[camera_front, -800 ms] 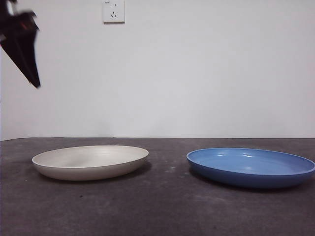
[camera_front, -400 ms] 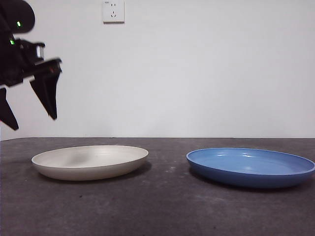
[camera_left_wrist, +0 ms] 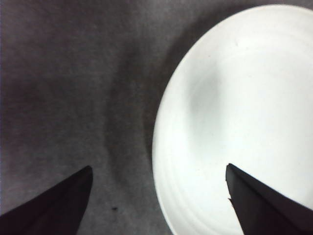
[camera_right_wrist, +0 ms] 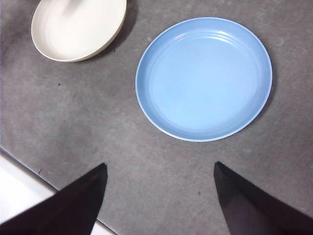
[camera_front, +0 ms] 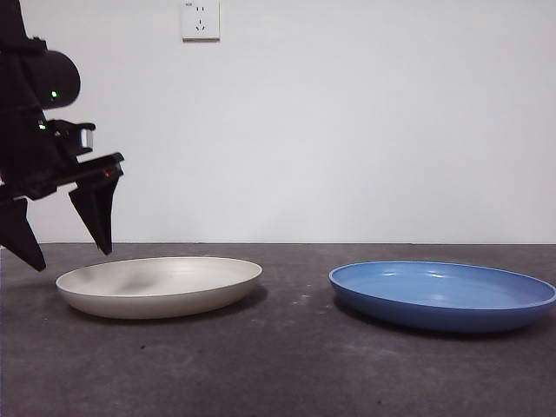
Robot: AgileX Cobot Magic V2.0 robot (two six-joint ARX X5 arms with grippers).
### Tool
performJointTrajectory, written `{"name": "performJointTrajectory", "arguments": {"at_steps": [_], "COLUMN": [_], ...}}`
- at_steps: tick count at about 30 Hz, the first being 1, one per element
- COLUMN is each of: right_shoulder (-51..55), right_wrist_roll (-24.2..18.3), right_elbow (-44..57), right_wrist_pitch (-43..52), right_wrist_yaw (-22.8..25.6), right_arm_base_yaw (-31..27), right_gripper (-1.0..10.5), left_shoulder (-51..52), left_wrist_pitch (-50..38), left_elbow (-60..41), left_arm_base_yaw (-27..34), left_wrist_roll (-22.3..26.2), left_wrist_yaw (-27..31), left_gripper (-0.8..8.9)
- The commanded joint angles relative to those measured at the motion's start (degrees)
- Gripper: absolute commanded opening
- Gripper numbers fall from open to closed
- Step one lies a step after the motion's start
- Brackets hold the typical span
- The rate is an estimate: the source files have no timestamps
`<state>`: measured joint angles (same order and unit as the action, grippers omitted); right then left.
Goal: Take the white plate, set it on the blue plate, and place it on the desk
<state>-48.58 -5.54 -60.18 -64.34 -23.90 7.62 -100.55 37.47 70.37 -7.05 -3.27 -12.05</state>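
The white plate (camera_front: 160, 286) rests on the dark grey desk (camera_front: 287, 373) at the left, and the blue plate (camera_front: 443, 295) lies to its right, apart from it. My left gripper (camera_front: 65, 243) hangs open just above the white plate's left rim, one jaw over the plate and one outside it. In the left wrist view the white plate (camera_left_wrist: 239, 127) fills the space beside my left gripper (camera_left_wrist: 159, 196), whose jaws straddle its edge. My right gripper (camera_right_wrist: 159, 191) is open high above the desk, looking down on the blue plate (camera_right_wrist: 204, 78) and the white plate (camera_right_wrist: 78, 27).
A white wall with a socket (camera_front: 201, 19) stands behind the desk. The desk's near edge (camera_right_wrist: 29, 171) shows in the right wrist view, with a pale floor strip beyond it.
My left gripper has come down from the upper left corner and moved right, now hanging just over the white plate's left rim. The plates have not moved.
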Motion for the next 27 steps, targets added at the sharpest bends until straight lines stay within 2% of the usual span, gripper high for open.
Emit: {"name": "performJointTrajectory", "arguments": {"at_steps": [1,5,9,14,18,23,27], "right_shoulder": [-0.39,-0.39,-0.39,-0.39,-0.39,-0.39,-0.39], "right_wrist_roll": [0.61,0.61,0.61,0.61,0.61,0.59,0.59], "right_elbow": [-1.07,-1.07,-1.07,-1.07,-1.07,-1.07,-1.07], "right_wrist_pitch": [0.92,1.09,1.14,1.18,1.27,1.31,1.36], "right_wrist_yaw": [-0.09,-0.09,-0.09,-0.09,-0.09,-0.07,-0.07], "right_arm_base_yaw": [0.24,0.24,0.24,0.24,0.24,0.24,0.24], "right_gripper": [3.5,3.5,3.5,3.5,3.5,3.5,3.5], "left_shoulder": [-2.27,-3.65,-4.48,-6.32,-6.99,-6.93,-6.60], "left_wrist_pitch": [-0.92,-1.44,-1.86,-1.29,-1.11,-1.53,-1.36], "left_elbow": [1.31,1.31,1.31,1.31,1.31,1.36,1.36], "left_arm_base_yaw": [-0.22,-0.48,-0.59,-0.59,-0.68,-0.70,-0.70], "left_wrist_roll": [0.87,0.87,0.87,0.87,0.83,0.59,0.57], "left_wrist_yaw": [0.15,0.26,0.26,0.26,0.24,0.24,0.24], "left_gripper": [4.33,4.31,3.63,3.51,2.15,1.57,0.14]}}
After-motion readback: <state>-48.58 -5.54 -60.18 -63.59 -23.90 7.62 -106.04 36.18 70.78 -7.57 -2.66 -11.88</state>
